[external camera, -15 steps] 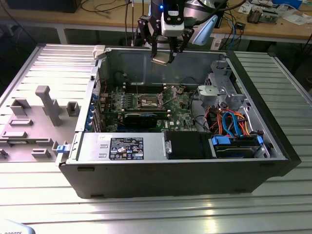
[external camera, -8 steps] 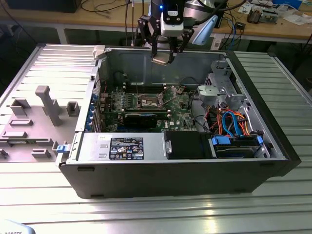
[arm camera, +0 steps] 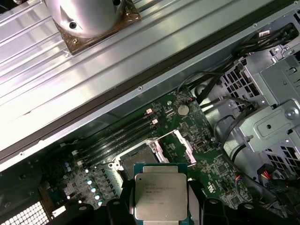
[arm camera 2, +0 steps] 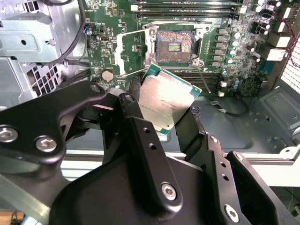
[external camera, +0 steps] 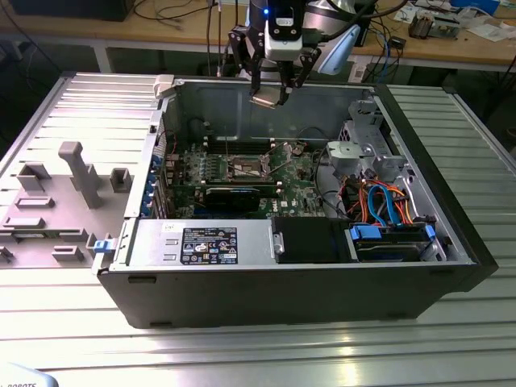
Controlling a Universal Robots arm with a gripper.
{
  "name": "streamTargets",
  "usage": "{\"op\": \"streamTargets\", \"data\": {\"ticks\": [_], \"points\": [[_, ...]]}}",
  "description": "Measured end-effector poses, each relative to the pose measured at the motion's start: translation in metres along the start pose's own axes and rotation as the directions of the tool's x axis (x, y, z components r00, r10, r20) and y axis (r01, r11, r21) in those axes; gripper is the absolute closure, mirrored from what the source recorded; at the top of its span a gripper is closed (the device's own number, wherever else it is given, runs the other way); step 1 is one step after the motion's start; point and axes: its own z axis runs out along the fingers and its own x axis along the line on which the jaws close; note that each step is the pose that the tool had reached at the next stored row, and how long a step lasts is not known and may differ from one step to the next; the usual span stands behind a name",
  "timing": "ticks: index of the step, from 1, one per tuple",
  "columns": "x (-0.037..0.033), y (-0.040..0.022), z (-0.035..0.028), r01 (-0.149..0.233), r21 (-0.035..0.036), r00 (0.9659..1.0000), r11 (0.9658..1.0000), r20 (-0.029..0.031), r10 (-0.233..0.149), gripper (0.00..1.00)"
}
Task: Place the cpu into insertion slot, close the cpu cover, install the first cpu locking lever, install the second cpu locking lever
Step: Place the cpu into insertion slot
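Gripper (external camera: 272, 90) hangs over the open computer case (external camera: 282, 294), near its far wall in the exterior view; we see its two black fingers (arm camera 2: 132, 108) clamped on opposite edges of the cpu (arm camera 2: 165, 101), narrowed to the chip's width; the chip rides between them with its silver top toward both wrist cameras, green rim showing. In the exterior view the cpu (external camera: 266, 100) sits tilted, clear of the motherboard (external camera: 302, 189) and above the level of the case walls. Insertion slot (arm camera 2: 174, 47) lies bare on the green board, dark centre exposed, silver rim around it; we mark it in the first wrist view too (arm camera: 140, 159), just past the held cpu (arm camera: 160, 197). Cpu cover (arm camera: 183, 147) stands swung open at one side of the slot; thin metal levers beside it, position unclear. Memory slots (arm camera: 117, 133) run alongside the socket; grey drive cage (external camera: 367, 149) at the exterior view's right; case rests on a ribbed metal table (external camera: 242, 355).
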Motion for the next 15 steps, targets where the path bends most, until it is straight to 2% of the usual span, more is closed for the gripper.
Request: {"op": "streamTargets", "data": {"ticks": [4, 9, 13, 15], "points": [[0.0000, 0.0000, 0.0003, -0.016, -0.0004, 0.9999, 0.9999, 0.0014, 0.016, 0.46], [0.0000, -0.0001, 0.0010, -0.064, -0.0014, 0.9980, 0.9980, 0.0057, 0.064, 0.46], [0.0000, -0.0002, 0.0020, -0.119, -0.0030, 0.9928, 0.9928, 0.0105, 0.119, 0.46], [0.0000, -0.0002, 0.0025, -0.151, -0.0039, 0.9884, 0.9885, 0.0133, 0.151, 0.46]]}}
